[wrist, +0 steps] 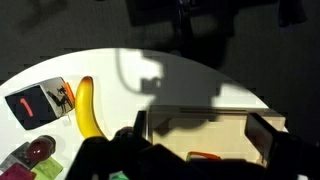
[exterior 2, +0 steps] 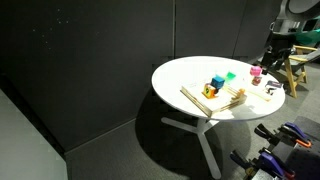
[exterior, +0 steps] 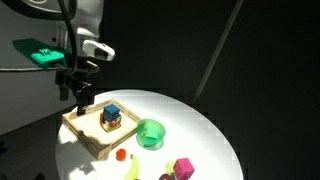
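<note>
two jaws open, near wooden tray [exterior: 88,133]

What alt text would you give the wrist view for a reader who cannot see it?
Looking down past the open end effector at a wooden tray on a round white table. A yellow banana and a dark card with a red mark lie at the picture's left.

In the wrist view, the dark jaws are blurring along the bottom edge and hiding part of the wooden tray [wrist: 215,135] and an orange thing [wrist: 205,157] in it. In an exterior view, the bottom edge is cutting off the banana [exterior: 132,168]. In an exterior view, the items on the surface [exterior 2: 185,75] are showing small.
</note>
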`<state>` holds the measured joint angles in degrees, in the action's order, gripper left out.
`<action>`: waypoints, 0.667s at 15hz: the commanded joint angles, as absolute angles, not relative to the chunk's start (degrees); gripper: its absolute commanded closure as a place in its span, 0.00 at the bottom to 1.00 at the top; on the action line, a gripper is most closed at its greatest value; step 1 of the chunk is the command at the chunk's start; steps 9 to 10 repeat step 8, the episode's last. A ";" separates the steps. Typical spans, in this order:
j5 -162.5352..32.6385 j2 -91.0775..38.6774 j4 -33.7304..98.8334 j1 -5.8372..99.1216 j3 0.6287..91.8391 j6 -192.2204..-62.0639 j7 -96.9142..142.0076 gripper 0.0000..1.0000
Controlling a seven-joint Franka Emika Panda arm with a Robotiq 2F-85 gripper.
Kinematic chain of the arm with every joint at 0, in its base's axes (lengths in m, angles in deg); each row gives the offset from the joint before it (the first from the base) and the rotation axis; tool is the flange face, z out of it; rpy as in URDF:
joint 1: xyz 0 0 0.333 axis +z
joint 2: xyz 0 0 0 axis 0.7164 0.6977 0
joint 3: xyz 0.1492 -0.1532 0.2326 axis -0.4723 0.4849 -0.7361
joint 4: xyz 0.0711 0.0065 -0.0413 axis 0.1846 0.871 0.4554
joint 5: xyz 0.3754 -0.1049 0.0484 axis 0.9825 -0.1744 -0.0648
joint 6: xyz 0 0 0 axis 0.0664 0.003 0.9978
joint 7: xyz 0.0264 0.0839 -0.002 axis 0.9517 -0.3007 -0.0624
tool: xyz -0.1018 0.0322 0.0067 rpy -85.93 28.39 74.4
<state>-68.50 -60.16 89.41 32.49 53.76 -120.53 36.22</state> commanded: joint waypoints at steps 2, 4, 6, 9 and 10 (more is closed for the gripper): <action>-68.64 -61.87 89.88 32.79 54.22 -118.20 36.11 0.00; -68.64 -62.84 90.25 32.78 54.26 -117.70 36.11 0.00; -68.64 -62.92 90.31 32.77 54.27 -117.68 36.11 0.00; -68.64 -62.91 90.34 32.77 54.27 -117.68 36.11 0.00; -68.64 -62.91 90.34 32.77 54.27 -117.68 36.11 0.00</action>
